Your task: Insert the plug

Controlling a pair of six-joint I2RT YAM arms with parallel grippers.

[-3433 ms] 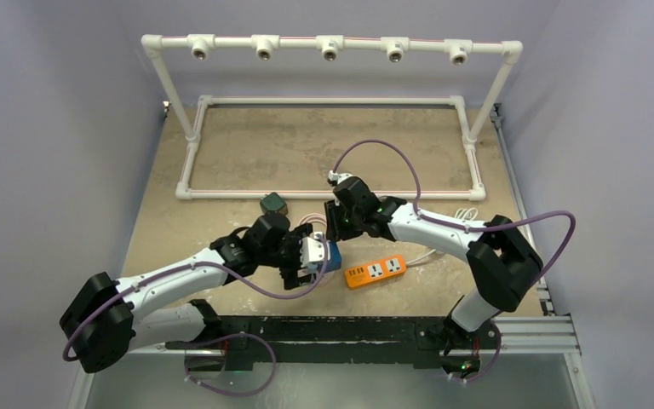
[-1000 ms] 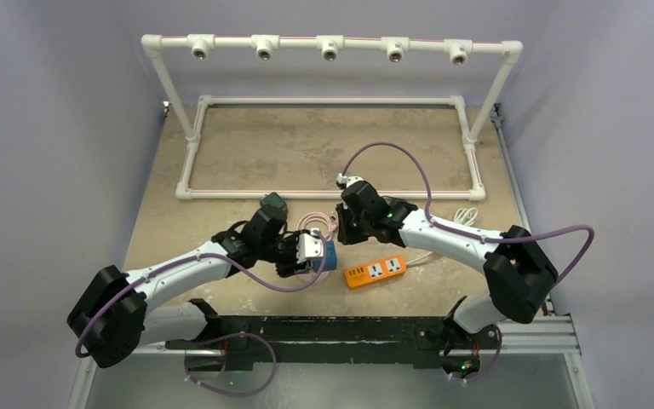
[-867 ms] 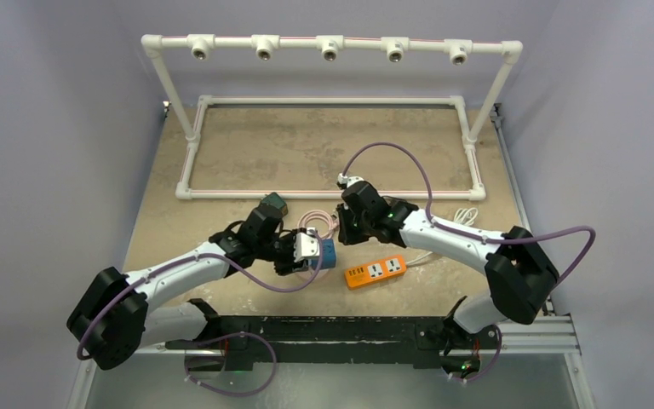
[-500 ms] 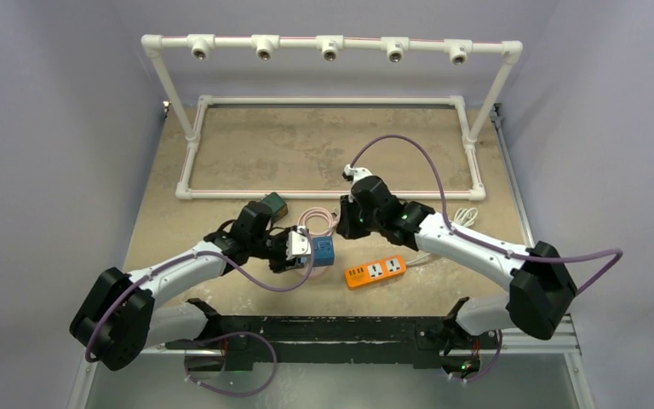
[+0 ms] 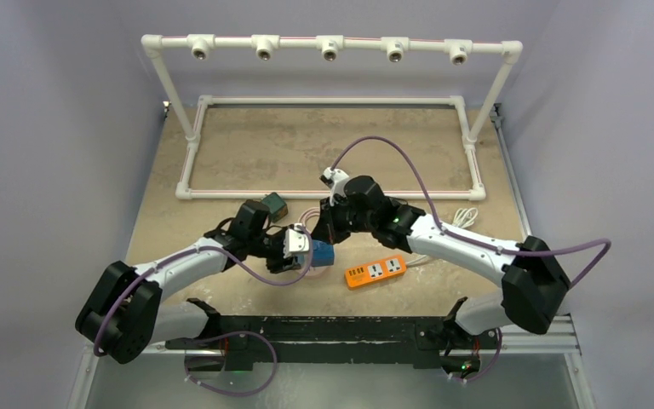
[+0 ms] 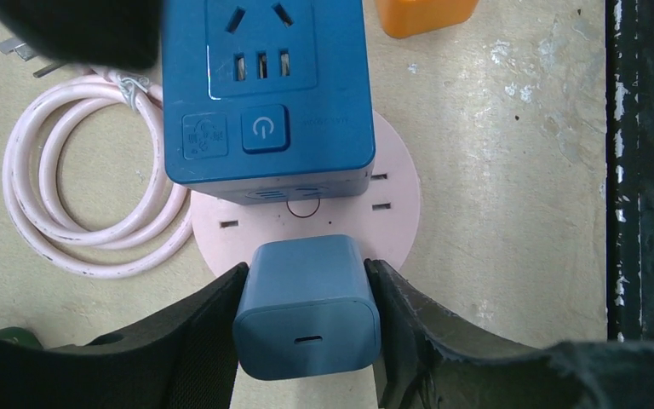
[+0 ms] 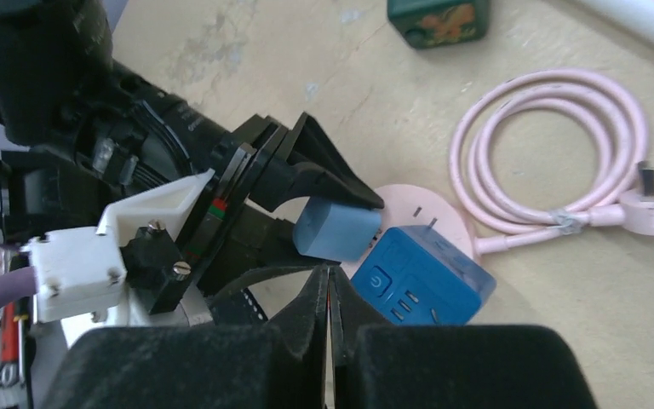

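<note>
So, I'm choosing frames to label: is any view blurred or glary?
Left wrist: charger and socket cube sharp, dark blur top left. Right wrist: near right end effector soft, rest fairly clear. Top external: even light, no glare.

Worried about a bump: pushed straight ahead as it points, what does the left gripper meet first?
Likely the blue socket cube, right beyond the blue charger in the left gripper; relative height unclear.

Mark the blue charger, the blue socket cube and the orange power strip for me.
blue charger [image 6: 306, 294], left wrist view, middle of its top face
blue socket cube [image 6: 260, 92], left wrist view, face just above the power button
orange power strip [image 5: 375, 271], top view, middle of its upper face
</note>
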